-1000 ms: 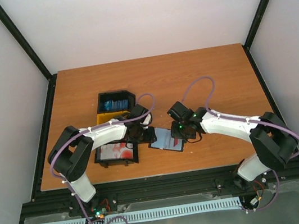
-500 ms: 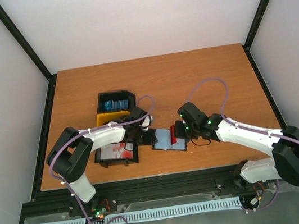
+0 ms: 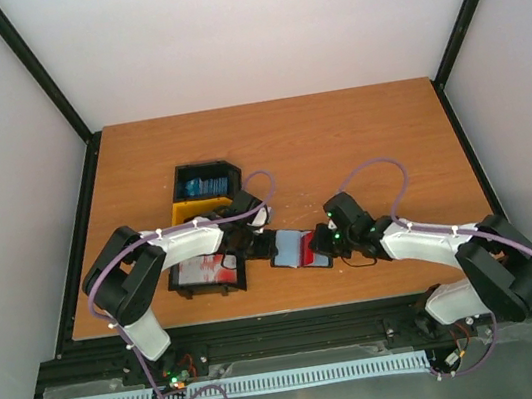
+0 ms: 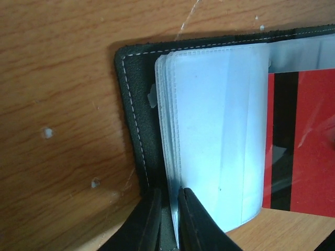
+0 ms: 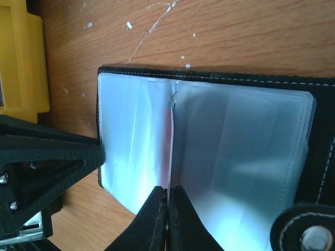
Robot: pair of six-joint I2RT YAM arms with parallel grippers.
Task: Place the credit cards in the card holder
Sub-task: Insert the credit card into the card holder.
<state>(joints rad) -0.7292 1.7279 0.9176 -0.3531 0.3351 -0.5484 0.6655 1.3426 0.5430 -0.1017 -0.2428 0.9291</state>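
Wooden table (image 3: 337, 138): holder (image 3: 287, 247) lies open near front edge, left gripper (image 4: 167, 209) pinching its sleeves (image 4: 220, 130). Right gripper (image 5: 167, 201) has dropped lower within the last second, clamped on red card (image 4: 301, 146); card now entering sleeve, insertion likely under way.

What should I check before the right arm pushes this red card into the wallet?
1. Card holder lies open on the table: ok.
2. Left gripper pinches the edge of the clear sleeves: ok.
3. Right gripper is shut on the red card: ok.
4. Card's leading edge sits inside a sleeve mouth: cannot tell.
5. The two grippers are apart, not touching: ok.
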